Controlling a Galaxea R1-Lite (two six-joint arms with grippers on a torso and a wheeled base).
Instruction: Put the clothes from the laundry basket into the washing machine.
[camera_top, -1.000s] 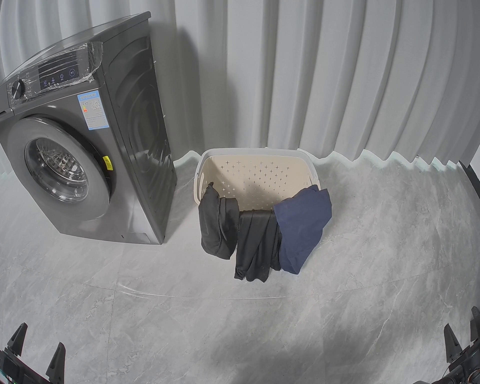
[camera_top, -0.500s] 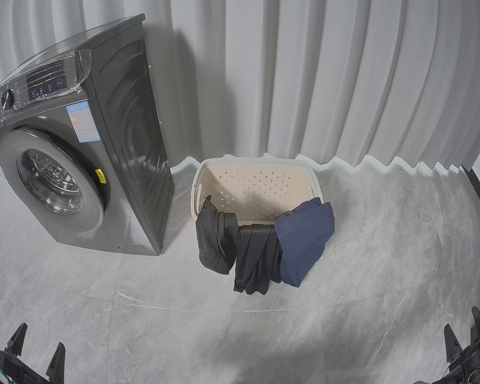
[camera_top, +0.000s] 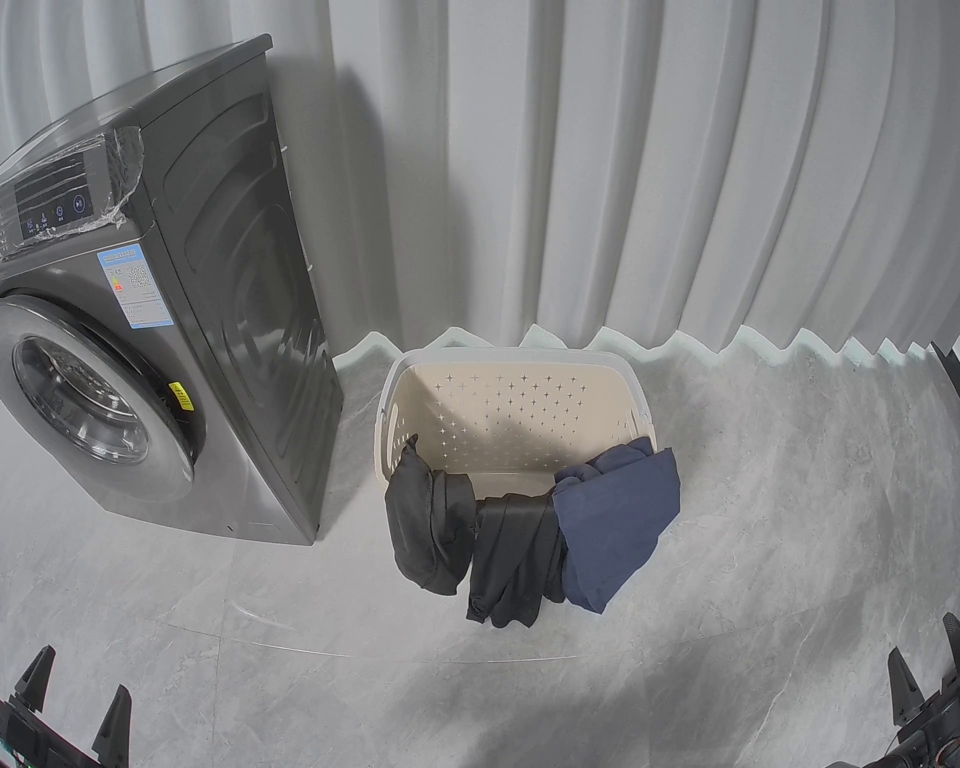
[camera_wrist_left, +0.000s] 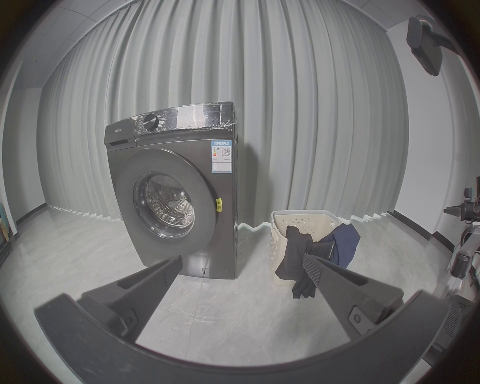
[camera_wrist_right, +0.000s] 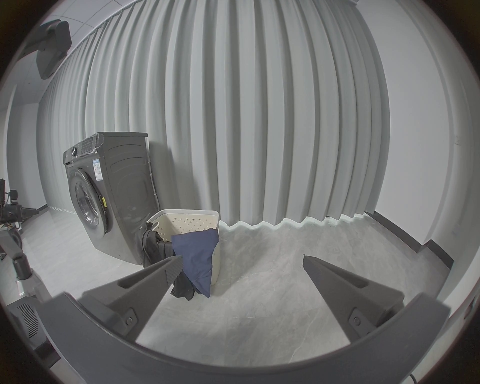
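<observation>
Your left gripper (camera_top: 78, 690) sits low at the near left with its black, wedge-shaped fingers spread wide and nothing between them; the left wrist view (camera_wrist_left: 241, 262) shows the same gap over bare floor. Your right gripper (camera_top: 922, 660) sits low at the near right, equally spread and holding nothing, as the right wrist view (camera_wrist_right: 241, 262) confirms. Neither touches anything.

Under them lies a glossy floor (camera_top: 400, 690) of pale grey, marble-veined tiles. Farther on stands the basket (camera_top: 510, 355), a cream plastic tub with rounded corners and small star-shaped perforations in its walls. Three limp cloths hang over its near rim and down the outside: a grey garment (camera_top: 430, 530) on the left, a black garment (camera_top: 515, 560) in the middle reaching lowest, and a navy garment (camera_top: 620, 520) on the right. They overlap one another.

Just left of the basket, not touching it, stands the washer (camera_top: 230, 300), a dark grey metal box with ribbed side panels. Its round glass door (camera_top: 85, 400) looks shut, and clear film covers the control panel. A white pleated curtain (camera_top: 650, 150) hangs behind everything.

Compared with a second ago, the whole head view has shifted: the washer sits farther left and the basket lower in the picture, so your camera moved. The clothes hang as they did, and both grippers keep the same corners.
</observation>
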